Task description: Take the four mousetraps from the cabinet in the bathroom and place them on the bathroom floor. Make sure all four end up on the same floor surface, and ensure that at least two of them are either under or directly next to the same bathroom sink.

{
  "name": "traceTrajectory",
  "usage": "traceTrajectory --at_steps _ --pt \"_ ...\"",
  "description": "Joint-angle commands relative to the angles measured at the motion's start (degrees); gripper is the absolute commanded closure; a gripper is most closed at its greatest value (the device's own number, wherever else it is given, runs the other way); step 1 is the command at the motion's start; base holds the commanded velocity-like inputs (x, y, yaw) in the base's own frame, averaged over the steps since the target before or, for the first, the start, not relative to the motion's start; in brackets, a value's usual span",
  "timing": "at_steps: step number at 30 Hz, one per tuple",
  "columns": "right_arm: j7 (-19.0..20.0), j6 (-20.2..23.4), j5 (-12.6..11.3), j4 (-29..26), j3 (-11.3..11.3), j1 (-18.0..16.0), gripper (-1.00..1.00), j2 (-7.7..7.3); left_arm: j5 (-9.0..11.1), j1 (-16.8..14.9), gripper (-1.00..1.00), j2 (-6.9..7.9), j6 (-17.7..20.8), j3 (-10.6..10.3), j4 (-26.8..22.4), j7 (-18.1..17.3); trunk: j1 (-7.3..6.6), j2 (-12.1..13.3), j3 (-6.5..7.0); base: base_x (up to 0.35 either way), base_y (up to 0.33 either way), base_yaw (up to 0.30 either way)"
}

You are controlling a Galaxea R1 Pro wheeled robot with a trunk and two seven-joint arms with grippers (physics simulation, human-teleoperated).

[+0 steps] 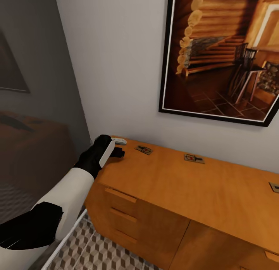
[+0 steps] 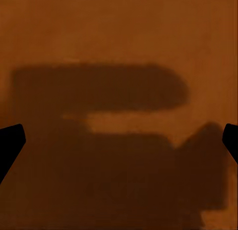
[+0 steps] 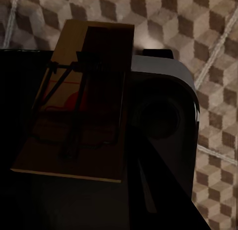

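Observation:
Three mousetraps lie on the orange-brown cabinet [image 1: 174, 192] along the wall: one near the left end [image 1: 143, 149], one in the middle [image 1: 194, 158], one cut by the right edge [image 1: 274, 187]. My left gripper [image 1: 119, 147] hovers low over the cabinet's far-left corner, just left of the nearest trap. In the left wrist view its fingertips [image 2: 11, 141] stand wide apart over bare wood, open and holding nothing. In the right wrist view a fourth mousetrap [image 3: 79, 106] sits tilted in my right gripper [image 3: 74, 141], above the cube-patterned bathroom floor [image 3: 208, 56].
A large framed picture of a log cabin [image 1: 224, 56] hangs above the cabinet. Drawer fronts with bar handles [image 1: 120, 195] face me. A grey wall section [image 1: 35, 68] stands left of the cabinet. Patterned floor tiles [image 1: 97, 254] show below.

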Motion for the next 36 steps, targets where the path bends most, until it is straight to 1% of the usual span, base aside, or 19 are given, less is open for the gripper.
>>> traceTrajectory --at_steps 1,13,18,26,36 --pt "0.3 -0.2 -0.7 0.0 0.5 0.0 1.0 -0.04 0.6 0.0 -1.0 0.01 0.1 -0.2 0.0 0.6 0.0 0.0 -0.05 0.0 0.0 0.267" --pt "0.3 -0.2 -0.7 0.0 0.4 0.0 1.0 -0.09 0.6 0.0 -1.0 -0.13 0.1 -0.2 0.0 0.6 0.0 0.0 -0.05 0.0 -0.004 0.271" --pt "0.3 -0.2 -0.7 0.0 0.5 0.0 1.0 -0.08 0.6 0.0 -1.0 -0.16 0.1 -0.2 0.1 0.6 0.0 0.0 -0.05 -0.088 -0.195 0.233" --pt "0.3 -0.2 -0.6 0.0 0.5 0.0 1.0 -0.01 0.6 0.0 -1.0 -0.16 0.1 -0.2 0.1 0.6 0.0 0.0 -0.05 -0.016 -0.233 0.032" --pt "0.3 -0.2 -0.6 0.0 0.5 0.0 1.0 0.08 0.6 0.0 -1.0 -0.16 0.1 -0.2 0.1 0.6 0.0 0.0 -0.05 -0.001 -0.03 0.001"
